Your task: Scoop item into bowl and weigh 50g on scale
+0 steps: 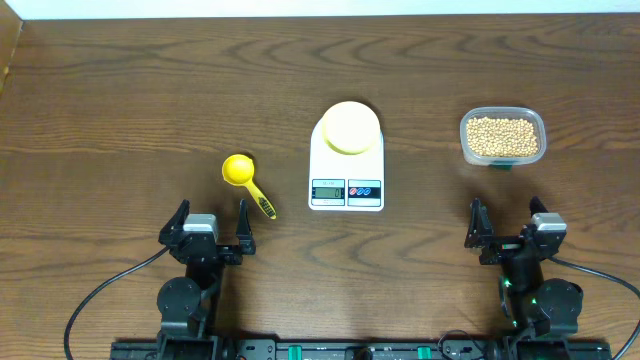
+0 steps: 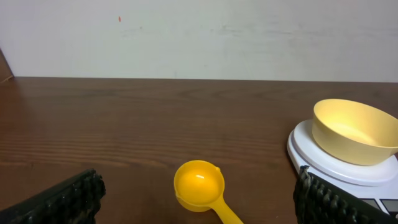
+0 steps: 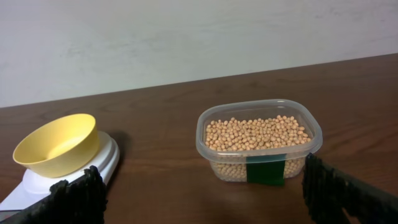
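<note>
The white scale (image 1: 347, 168) sits mid-table with the pale yellow bowl (image 1: 349, 127) empty on its round platform; both also show in the left wrist view, scale (image 2: 323, 158) and bowl (image 2: 354, 131), and in the right wrist view, bowl (image 3: 57, 144). Tan beans (image 1: 502, 136) fill a clear tub (image 3: 259, 140) at the right. A yellow scoop (image 1: 246, 180) lies left of the scale, empty (image 2: 200, 185). My left gripper (image 1: 210, 228) stands open near the front edge, just in front of the scoop. My right gripper (image 1: 508, 227) stands open, well short of the tub.
Dark wooden table (image 1: 120, 120) with a pale wall behind it. The tub carries a green label (image 3: 266, 172) on its near side. Cables run from both grippers' wrists out toward the sides.
</note>
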